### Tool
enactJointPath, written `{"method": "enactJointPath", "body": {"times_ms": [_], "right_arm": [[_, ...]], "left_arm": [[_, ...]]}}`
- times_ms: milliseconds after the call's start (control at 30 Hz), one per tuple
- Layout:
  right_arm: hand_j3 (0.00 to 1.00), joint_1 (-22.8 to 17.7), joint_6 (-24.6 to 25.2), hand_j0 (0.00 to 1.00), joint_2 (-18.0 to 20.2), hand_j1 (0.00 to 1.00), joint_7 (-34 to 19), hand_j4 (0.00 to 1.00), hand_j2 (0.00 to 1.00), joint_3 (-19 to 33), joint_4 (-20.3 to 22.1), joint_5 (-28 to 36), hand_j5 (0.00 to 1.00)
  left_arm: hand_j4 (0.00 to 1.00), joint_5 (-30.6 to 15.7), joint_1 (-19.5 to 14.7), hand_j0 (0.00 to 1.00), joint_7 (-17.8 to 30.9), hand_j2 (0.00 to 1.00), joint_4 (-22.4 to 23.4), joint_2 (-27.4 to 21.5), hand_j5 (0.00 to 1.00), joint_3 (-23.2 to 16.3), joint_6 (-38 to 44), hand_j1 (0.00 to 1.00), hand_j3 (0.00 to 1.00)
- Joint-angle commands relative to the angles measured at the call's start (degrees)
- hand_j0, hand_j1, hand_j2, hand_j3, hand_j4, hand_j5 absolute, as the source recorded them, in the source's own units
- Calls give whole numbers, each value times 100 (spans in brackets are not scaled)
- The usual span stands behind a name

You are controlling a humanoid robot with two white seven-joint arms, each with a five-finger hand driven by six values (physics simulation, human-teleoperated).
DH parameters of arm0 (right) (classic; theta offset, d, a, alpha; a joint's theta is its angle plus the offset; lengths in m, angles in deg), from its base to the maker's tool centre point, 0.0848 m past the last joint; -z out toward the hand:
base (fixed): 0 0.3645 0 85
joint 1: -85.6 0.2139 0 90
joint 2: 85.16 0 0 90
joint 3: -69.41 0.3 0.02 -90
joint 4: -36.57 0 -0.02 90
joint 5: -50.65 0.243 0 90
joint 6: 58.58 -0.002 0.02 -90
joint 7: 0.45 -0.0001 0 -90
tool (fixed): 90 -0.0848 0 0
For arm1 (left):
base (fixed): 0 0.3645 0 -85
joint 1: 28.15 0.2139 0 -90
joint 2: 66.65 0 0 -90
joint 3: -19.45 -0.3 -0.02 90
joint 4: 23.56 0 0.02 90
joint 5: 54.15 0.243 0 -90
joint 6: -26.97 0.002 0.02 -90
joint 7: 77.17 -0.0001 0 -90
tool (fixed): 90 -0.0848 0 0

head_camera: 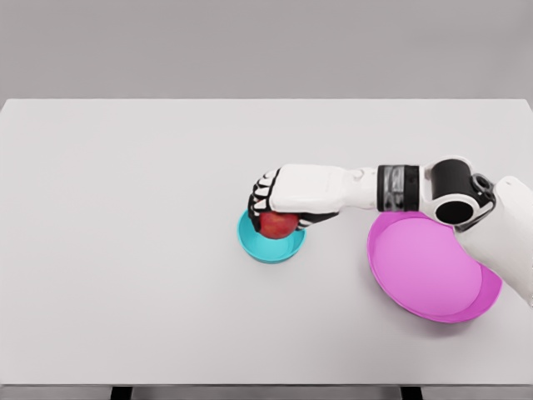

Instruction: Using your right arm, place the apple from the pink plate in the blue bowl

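Note:
A red apple (279, 223) sits in the grasp of my right hand (275, 212), directly over the blue bowl (268, 245) near the table's middle. The fingers curl down around the apple's left and top, with the thumb under its right side. Whether the apple touches the bowl's bottom is hidden by the hand. The pink plate (429, 268) lies at the right with nothing on it, partly under my right forearm (400, 188). My left arm does not show.
The white table (125, 250) spreads wide to the left and behind the bowl. Its front edge runs along the bottom of the picture, with the pink plate close to the right edge.

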Motion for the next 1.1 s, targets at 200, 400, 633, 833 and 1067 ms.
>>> {"method": "enactJointPath", "body": {"times_ms": [200,400,633,833,1067], "right_arm": [[43,70,17,43,-105,43,0,43,43,-136,-230,-9,43],[45,88,17,45,-105,45,0,45,45,-162,-239,-9,45],[100,70,17,100,-105,100,0,100,100,-162,-257,-26,100],[100,158,17,100,-52,100,0,100,100,-118,-204,-17,100],[100,211,17,100,703,100,0,100,100,865,-2,123,100]], "left_arm": [[100,1,0,100,1,100,0,0,100,0,3,100,100],[100,1,-9,100,1,100,0,0,100,0,3,100,100],[100,1,0,100,1,100,0,0,100,0,-6,100,100],[100,1,-9,100,1,100,0,0,100,0,-6,100,100],[100,1,0,100,1,100,0,0,100,0,3,100,100]]}}
